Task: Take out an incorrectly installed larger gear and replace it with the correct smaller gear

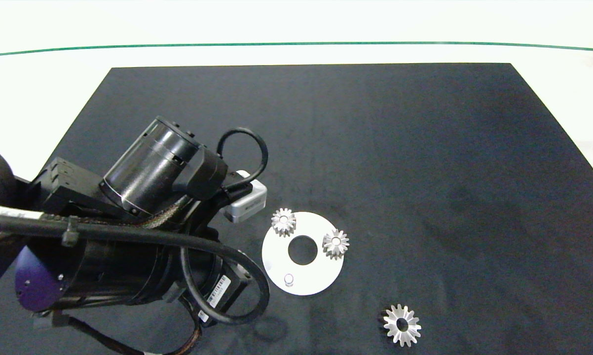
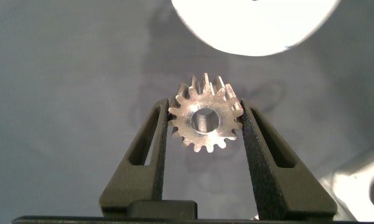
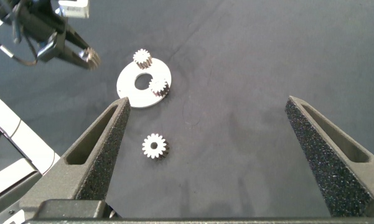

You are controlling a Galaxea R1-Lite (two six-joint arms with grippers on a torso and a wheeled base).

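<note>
My left gripper [image 2: 205,112] is shut on the smaller gear [image 2: 205,121], its fingers pressing the teeth on both sides, just short of the white disc [image 2: 255,25]. In the head view the left arm hides this gripper beside the disc [image 1: 277,266]. Two small gears [image 1: 283,221] [image 1: 335,243] sit on the disc, and one peg [image 1: 288,279] stands bare. The larger gear [image 1: 401,324] lies flat on the mat, right of the disc and nearer the front; it also shows as the larger gear [image 3: 154,146]. High above the mat, my right gripper [image 3: 206,102] is open and empty.
A black mat [image 1: 425,172] covers the white table, with a green line [image 1: 296,43] along the far side. The left arm [image 1: 129,236] with its cables fills the mat's left front area. The right arm is outside the head view.
</note>
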